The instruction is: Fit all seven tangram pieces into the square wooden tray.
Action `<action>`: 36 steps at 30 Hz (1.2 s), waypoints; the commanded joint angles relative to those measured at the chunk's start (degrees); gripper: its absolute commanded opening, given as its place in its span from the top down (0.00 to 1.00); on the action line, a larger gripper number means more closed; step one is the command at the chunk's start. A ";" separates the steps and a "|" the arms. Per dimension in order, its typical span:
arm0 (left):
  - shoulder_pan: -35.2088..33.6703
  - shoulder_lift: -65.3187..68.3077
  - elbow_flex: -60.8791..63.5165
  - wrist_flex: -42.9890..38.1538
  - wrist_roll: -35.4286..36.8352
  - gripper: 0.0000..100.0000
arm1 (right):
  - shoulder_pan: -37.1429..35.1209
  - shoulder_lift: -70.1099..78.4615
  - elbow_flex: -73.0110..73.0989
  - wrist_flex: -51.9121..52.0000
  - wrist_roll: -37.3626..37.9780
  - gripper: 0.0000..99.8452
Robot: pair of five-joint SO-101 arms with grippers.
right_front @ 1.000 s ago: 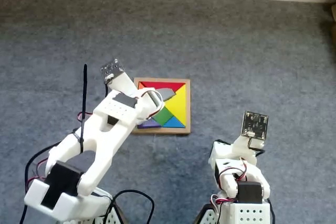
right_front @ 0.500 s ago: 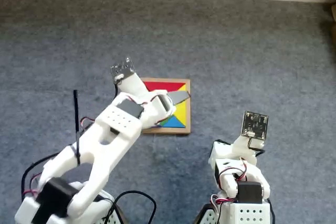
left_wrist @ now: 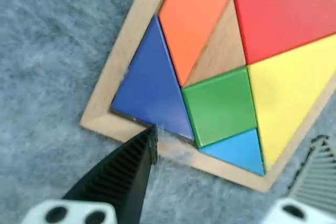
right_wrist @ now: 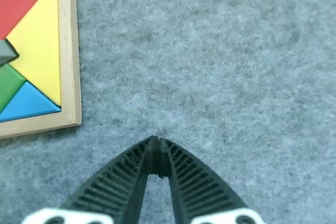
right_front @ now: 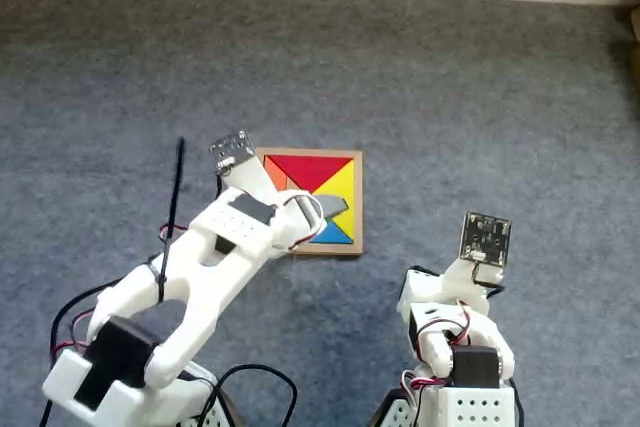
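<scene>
High view: the left arm (right_front: 225,237) leans over the wooden tray (right_front: 358,209) on the grey carpeted table (right_front: 480,77). Left wrist view: left jaws gape wide, tray edge between them. Right wrist view: right jaws pinched together, tray ahead, aside.

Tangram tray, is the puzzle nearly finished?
Nearly. Done: six pieces lie in the square wooden tray: big red triangle, big yellow triangle, orange piece, green square, dark blue triangle, light blue triangle. In hand: nothing; the left tool hangs open over the tray, the right tool is shut over grey carpet. Left: one triangular bare-wood gap to fill.
</scene>
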 commanded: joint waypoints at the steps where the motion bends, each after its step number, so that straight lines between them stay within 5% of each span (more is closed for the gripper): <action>1: -2.95 1.36 -2.95 -0.62 -2.29 0.59 | 0.57 0.04 5.67 -1.19 0.44 0.99; 8: -1.89 -1.27 -2.68 -0.62 -2.29 0.59 | 0.57 0.04 5.67 -1.19 0.44 0.99; 14: -1.98 -13.93 -1.63 7.38 -2.46 0.59 | 0.57 0.04 5.67 -1.19 0.44 0.99; 21: -2.42 -27.12 6.81 7.91 -7.12 0.59 | 0.57 0.04 5.67 -1.19 0.44 0.99; 24: -2.42 -32.75 9.10 7.91 -7.38 0.66 | 0.57 0.04 5.67 -1.19 0.44 0.99; 31: -2.51 -43.38 13.85 7.91 -13.36 1.00 | 0.57 0.04 5.67 -1.19 0.44 0.99; 36: -4.09 -52.79 19.21 8.00 -17.58 1.00 | 0.57 0.04 5.67 -1.19 0.44 0.99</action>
